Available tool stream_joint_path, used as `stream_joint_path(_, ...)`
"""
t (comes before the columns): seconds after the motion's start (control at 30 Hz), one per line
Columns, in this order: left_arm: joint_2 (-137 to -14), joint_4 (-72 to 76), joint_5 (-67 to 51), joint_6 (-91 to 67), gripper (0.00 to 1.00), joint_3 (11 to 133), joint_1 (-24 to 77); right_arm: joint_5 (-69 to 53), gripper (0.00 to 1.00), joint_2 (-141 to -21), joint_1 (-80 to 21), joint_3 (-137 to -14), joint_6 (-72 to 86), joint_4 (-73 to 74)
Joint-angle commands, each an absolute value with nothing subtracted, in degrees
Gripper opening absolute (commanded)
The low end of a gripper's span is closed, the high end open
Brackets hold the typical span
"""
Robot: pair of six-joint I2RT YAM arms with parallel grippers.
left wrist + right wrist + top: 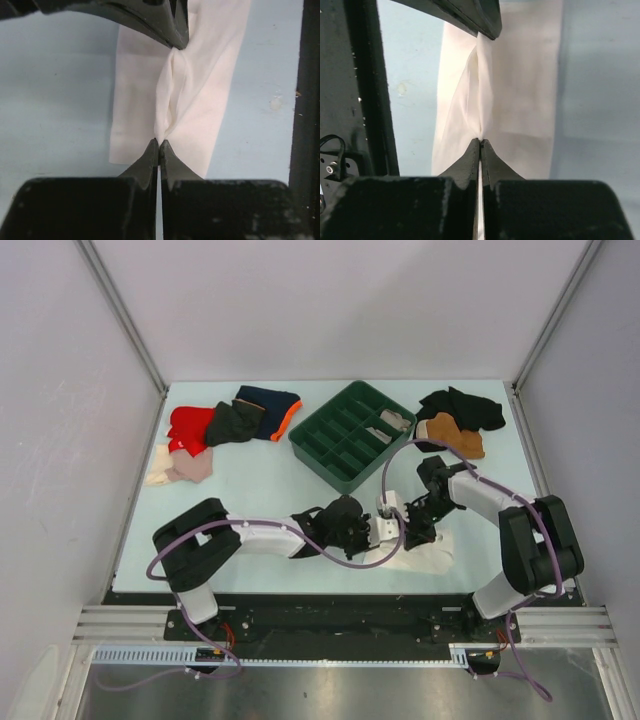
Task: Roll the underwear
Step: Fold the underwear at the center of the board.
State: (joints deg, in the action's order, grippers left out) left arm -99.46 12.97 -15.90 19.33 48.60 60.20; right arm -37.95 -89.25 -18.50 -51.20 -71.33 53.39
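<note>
The white underwear [425,556] lies as a flat strip near the table's front edge, between the two arms. My left gripper [159,141] is shut, pinching a raised fold of the white underwear [200,90] at its near end. My right gripper [480,141] is shut on the same fold of the underwear [520,95] from the opposite end. Each wrist view shows the other gripper's fingers at the top, gripping the far end of the ridge. In the top view the two grippers [392,528] meet over the cloth and hide its left part.
A green compartment tray [352,434] stands behind the grippers, with a small pale cloth in one cell. Red, dark and navy garments [232,420] and a pink-beige cloth [182,469] lie back left. Black and tan-brown garments [456,421] lie back right. The black table frame [305,100] runs alongside.
</note>
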Motion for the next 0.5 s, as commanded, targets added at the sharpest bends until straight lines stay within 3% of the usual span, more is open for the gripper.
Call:
stream_joint_path(0.0,-100.37,11.51,-17.58,17.67,0.01,50.98,58.98,-37.18,0.0,-90.88,-17.76,-55.01,-69.35,51.51)
stream_joint_path(0.47,-102.75,9.05,-16.0,15.03,0.01,52.82,57.57,-35.78,0.0,-94.39,-17.67,-57.13,-65.74,46.76)
